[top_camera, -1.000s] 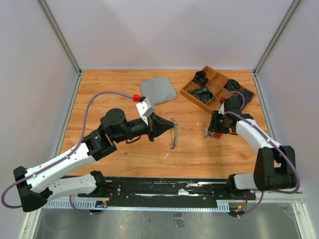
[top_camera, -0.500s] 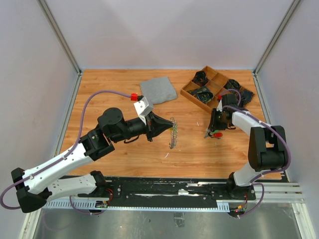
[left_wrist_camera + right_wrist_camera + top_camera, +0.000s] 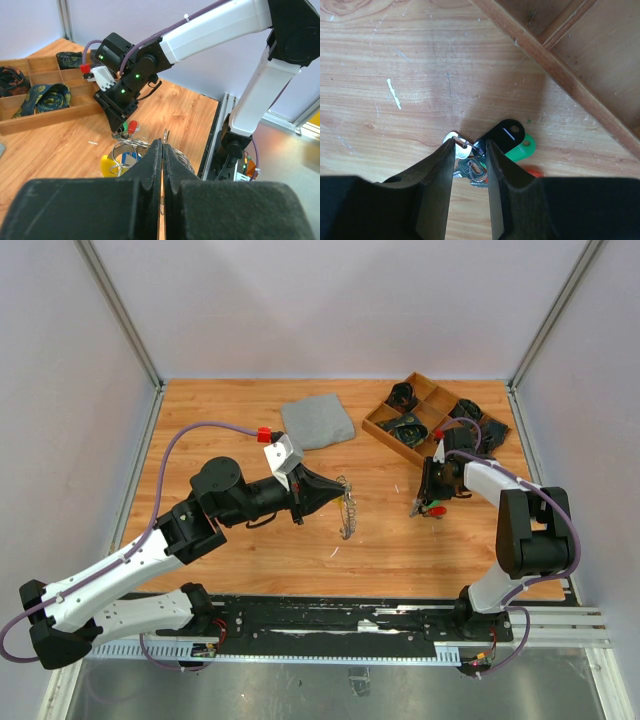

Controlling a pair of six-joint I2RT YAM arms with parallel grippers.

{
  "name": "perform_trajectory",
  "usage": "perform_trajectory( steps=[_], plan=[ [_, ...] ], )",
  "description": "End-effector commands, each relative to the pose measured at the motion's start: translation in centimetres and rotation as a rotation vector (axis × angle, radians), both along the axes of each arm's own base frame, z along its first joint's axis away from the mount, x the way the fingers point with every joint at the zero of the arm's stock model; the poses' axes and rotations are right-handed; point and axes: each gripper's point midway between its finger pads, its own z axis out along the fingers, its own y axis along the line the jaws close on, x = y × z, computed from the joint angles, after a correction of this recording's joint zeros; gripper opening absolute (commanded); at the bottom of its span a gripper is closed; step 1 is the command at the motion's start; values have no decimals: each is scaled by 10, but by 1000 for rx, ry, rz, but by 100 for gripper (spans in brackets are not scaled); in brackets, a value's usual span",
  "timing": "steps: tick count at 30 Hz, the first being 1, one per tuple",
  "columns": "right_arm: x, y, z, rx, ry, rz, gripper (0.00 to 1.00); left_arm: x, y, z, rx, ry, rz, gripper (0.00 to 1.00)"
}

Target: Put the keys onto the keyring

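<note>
- Top view: the left gripper point(image 3: 333, 496) holds the keyring point(image 3: 347, 510) near the middle of the table point(image 3: 230, 420). The right gripper point(image 3: 424, 508) is down at the keys point(image 3: 434, 511), near the wooden tray point(image 3: 378, 426) and well apart from the keyring.
- Left wrist: the fingers are pressed together, pinching the keyring's wire. Its loops point(image 3: 129, 150) show left of the tips, beside a yellow head point(image 3: 107, 165).
- Right wrist: the jaws stand a narrow gap apart, straddling the keys' metal ends. The green head point(image 3: 522, 149) lies to the right. I cannot tell whether they grip.
</note>
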Motion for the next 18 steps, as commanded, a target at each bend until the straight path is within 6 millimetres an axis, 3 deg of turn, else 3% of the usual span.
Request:
perform_trajectory(
  steps=[1,7,18],
  plan=[
    [1,-6,3,-15,9,2,33,-4,4,34,-76,-46,-9,0],
    [-3,-4,3,-5,20,12,31,-5,5,36,-80,-47,-14,0],
    [-10,-1,2,13,27,27,12,-7,5,36,-85,-46,-17,1]
  ],
)
